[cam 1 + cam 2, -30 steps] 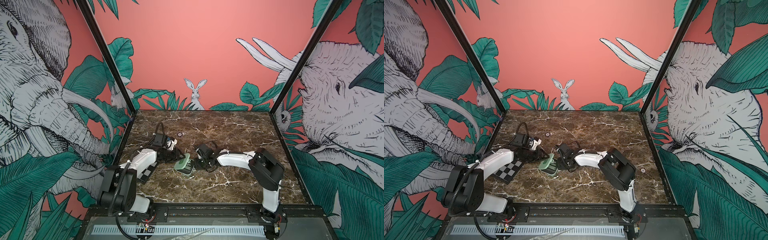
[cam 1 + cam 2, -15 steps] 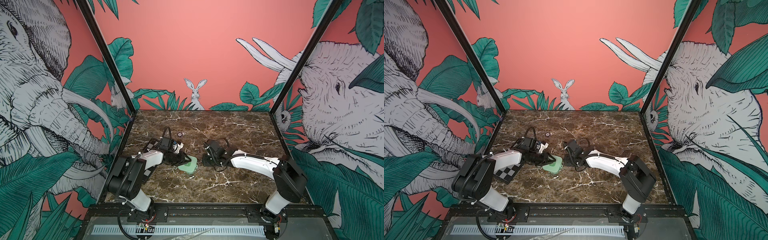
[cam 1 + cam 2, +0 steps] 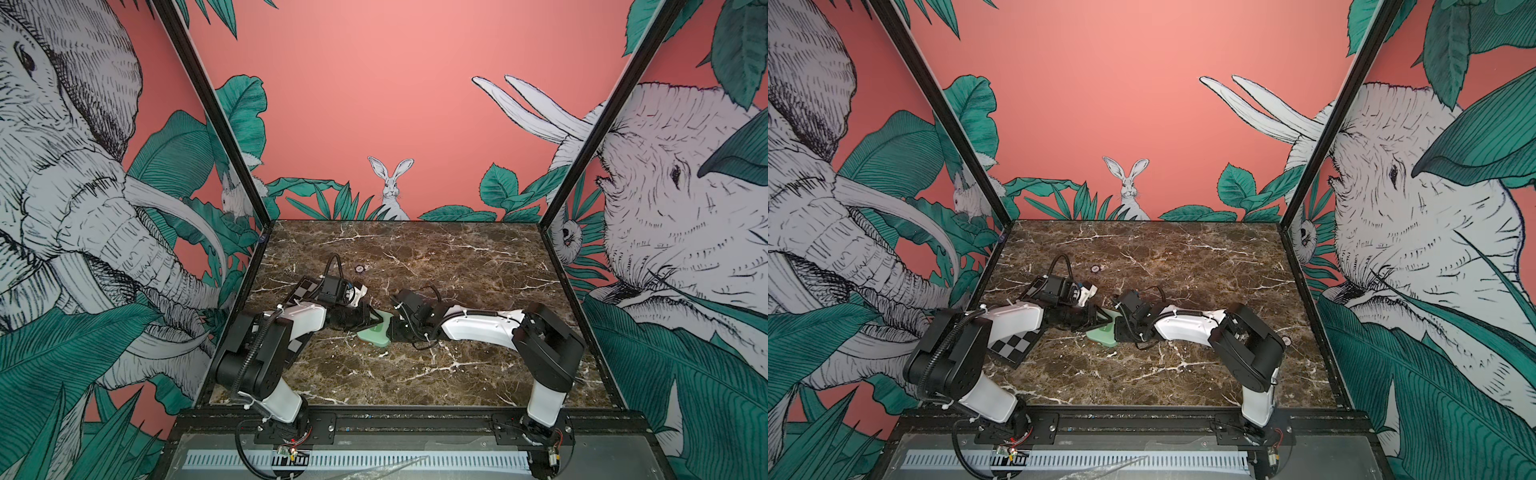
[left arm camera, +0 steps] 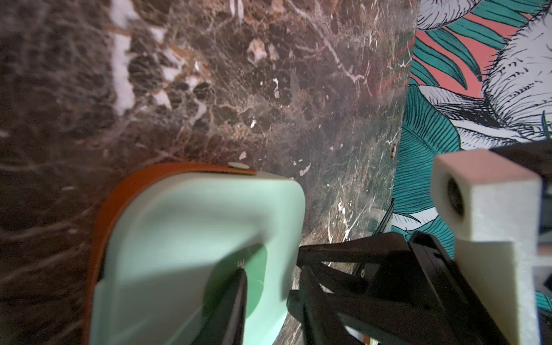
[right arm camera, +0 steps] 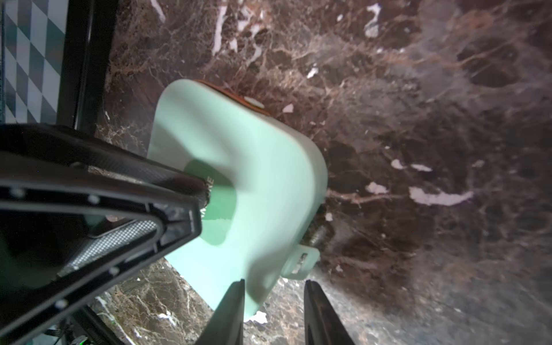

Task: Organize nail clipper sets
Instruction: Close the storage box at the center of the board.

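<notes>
mint case (image 3: 372, 335) lies closed on the bench (image 3: 1142, 374), lid oval (image 5: 221, 206) up, near the checkered board (image 3: 1013, 345) on its right side, apart from it in both top views. key relation: the case is sandwiched between the two end effectors. left end effector (image 3: 374, 319) comes at it from the board side, right end effector (image 5: 273, 301) from the side away from the board. the case is a rounded square, so no real long axis. what matters is the latch tab (image 5: 301, 263), which faces the right end effector. right is spread, its two fingers (image 5: 236, 310) astride the case corner just beside the tab, bench showing in the gap, so nothing is pinched. left has one fingertip (image 4: 230, 298) down on the oval; its second finger is lost in dark clutter, so can't tell if it pinches the case or only presses. both are at the case, left is the one clearly in contact. pose: both forearms low and near level over the bench, wrists aimed at each other, left forearm lying over the board. my read: left pins the lid, right has to close on the tab corner.
</notes>
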